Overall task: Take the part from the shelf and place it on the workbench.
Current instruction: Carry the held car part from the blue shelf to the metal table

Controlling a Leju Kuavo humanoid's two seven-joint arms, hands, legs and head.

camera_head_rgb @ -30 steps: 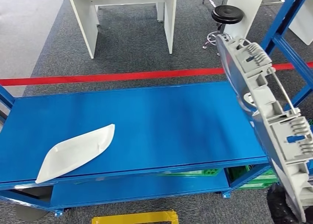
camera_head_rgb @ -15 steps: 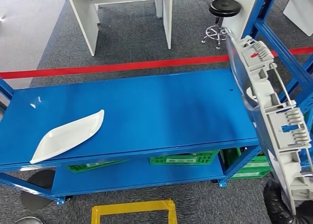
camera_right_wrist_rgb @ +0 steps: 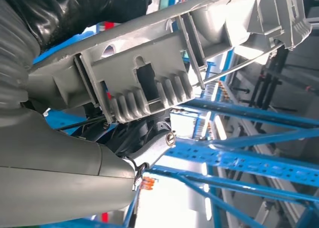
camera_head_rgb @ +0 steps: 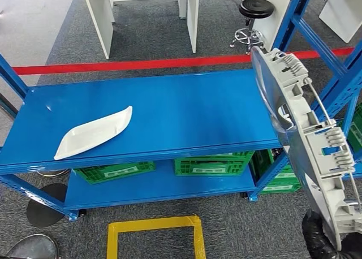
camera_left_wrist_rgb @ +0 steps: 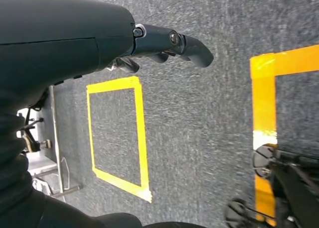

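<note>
My right robot hand (camera_right_wrist_rgb: 150, 138) is grasping the part (camera_head_rgb: 307, 146), fingers curled under its ribbed back in the wrist view. The part is a long grey plastic piece: smooth curved face on one side, ribs, clips and a thin metal rod on the other. I'm holding it up on edge at my right side, tilted, its top end over the right end of the counter (camera_head_rgb: 171, 115) and its low end down by my wrist. It isn't touching the counter.

My left robot hand (camera_left_wrist_rgb: 169, 41) hangs over the carpet with nothing in it, fingers bent down at the tips.

The counter is blue, with a white curved piece (camera_head_rgb: 94, 133) lying near its left front. Green crates (camera_head_rgb: 209, 164) sit on the shelf underneath. A yellow tape square (camera_head_rgb: 154, 236) marks the floor in front, red tape (camera_head_rgb: 141, 64) runs behind, and beyond that there's a white table (camera_head_rgb: 145, 10) and a black stool (camera_head_rgb: 255, 10). Blue rack posts (camera_head_rgb: 328, 61) stand just beside the part on the right.
</note>
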